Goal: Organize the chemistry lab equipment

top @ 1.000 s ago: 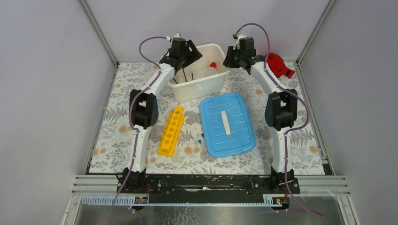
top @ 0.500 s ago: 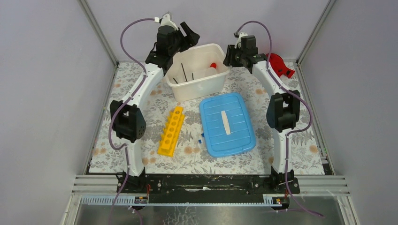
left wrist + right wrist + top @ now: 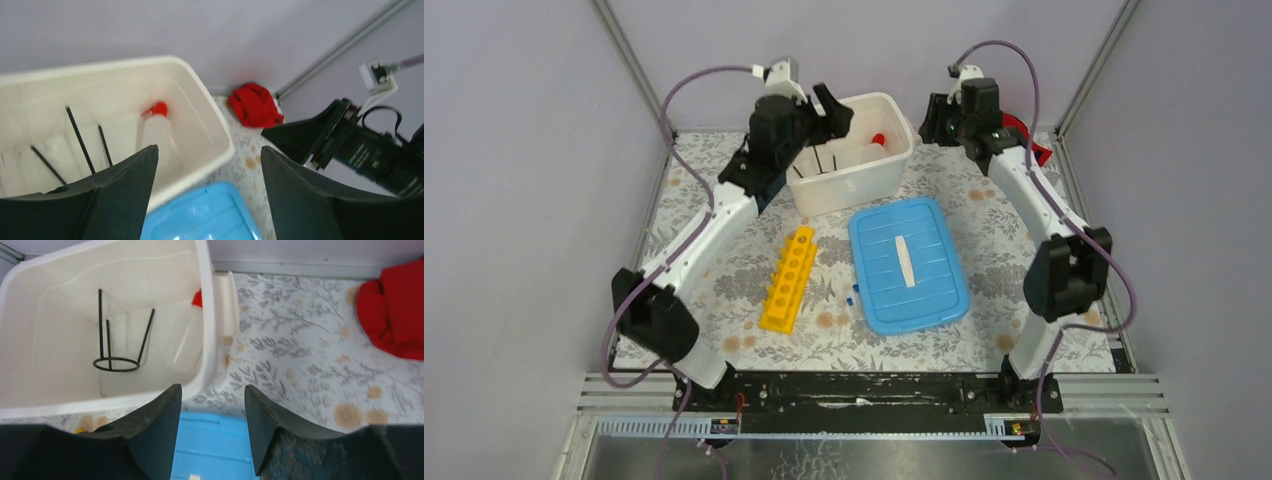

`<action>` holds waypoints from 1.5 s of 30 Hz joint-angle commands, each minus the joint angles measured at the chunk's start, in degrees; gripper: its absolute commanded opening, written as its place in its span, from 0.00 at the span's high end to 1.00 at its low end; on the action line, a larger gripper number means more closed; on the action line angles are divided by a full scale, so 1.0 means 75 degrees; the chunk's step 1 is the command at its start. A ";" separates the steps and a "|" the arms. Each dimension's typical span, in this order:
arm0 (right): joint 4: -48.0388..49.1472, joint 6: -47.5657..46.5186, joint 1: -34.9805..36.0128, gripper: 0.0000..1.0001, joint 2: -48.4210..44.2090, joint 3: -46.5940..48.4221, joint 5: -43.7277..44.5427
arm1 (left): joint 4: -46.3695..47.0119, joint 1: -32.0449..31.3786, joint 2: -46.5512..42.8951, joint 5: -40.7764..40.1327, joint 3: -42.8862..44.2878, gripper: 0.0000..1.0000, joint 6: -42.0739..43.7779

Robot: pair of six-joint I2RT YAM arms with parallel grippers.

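The yellow test-tube rack (image 3: 789, 278) lies on the mat left of the blue lid. Two tiny blue-capped tubes (image 3: 854, 294) lie between the rack and the lid. The black wire ring stand (image 3: 820, 160) lies upside down inside the white tub and also shows in the right wrist view (image 3: 117, 342) and the left wrist view (image 3: 80, 140). My left gripper (image 3: 832, 108) hangs open and empty above the tub's left rim. My right gripper (image 3: 934, 126) is open and empty, just right of the tub. Both wrist views show nothing between the fingers.
The white tub (image 3: 864, 180) stands at the back centre and holds a clear bottle with a red cap (image 3: 157, 127). The blue lid (image 3: 908, 263) lies flat in front of it. A red cloth (image 3: 1027, 143) lies at the back right corner.
Both arms have swung their elbows outward and down toward the near edge. The left gripper rose, then came back over the tub's left rim. The right gripper shifted slightly right, away from the tub.
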 commanded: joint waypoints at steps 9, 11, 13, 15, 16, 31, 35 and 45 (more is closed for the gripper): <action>0.0830 0.0822 0.0063 0.44 -0.3487 -0.4533 0.1056 | 0.0751 -0.1977 -0.2764 -0.1333 -0.4277 0.18 -0.0391; 0.0942 0.1067 0.0056 0.44 -0.3880 -0.5207 0.1077 | 0.0751 -0.2532 -0.2856 -0.1645 -0.4650 0.18 -0.0509; 0.0938 0.1284 0.0057 0.44 -0.4186 -0.5730 0.1150 | 0.0751 -0.3049 -0.2758 -0.1898 -0.4859 0.18 -0.0629; 0.0934 0.1448 0.0060 0.44 -0.4452 -0.6201 0.1160 | 0.0751 -0.3484 -0.2525 -0.2084 -0.4920 0.18 -0.0757; 0.0927 0.1529 0.0055 0.44 -0.4518 -0.6352 0.1158 | 0.0751 -0.3743 -0.2393 -0.2145 -0.4922 0.18 -0.0820; 0.1714 0.1950 -0.0035 0.44 -0.4274 -0.8298 0.1364 | 0.0473 -0.4626 -0.1059 -0.2673 -0.5279 0.18 -0.1741; 0.1878 0.1970 -0.0078 0.44 -0.4211 -0.8340 0.1254 | 0.0241 -0.4628 -0.1115 -0.2898 -0.5475 0.17 -0.1875; 0.2601 0.2150 -0.0163 0.43 -0.3827 -0.8665 0.0565 | -0.0146 -0.4638 -0.0939 -0.3280 -0.5896 0.16 -0.2214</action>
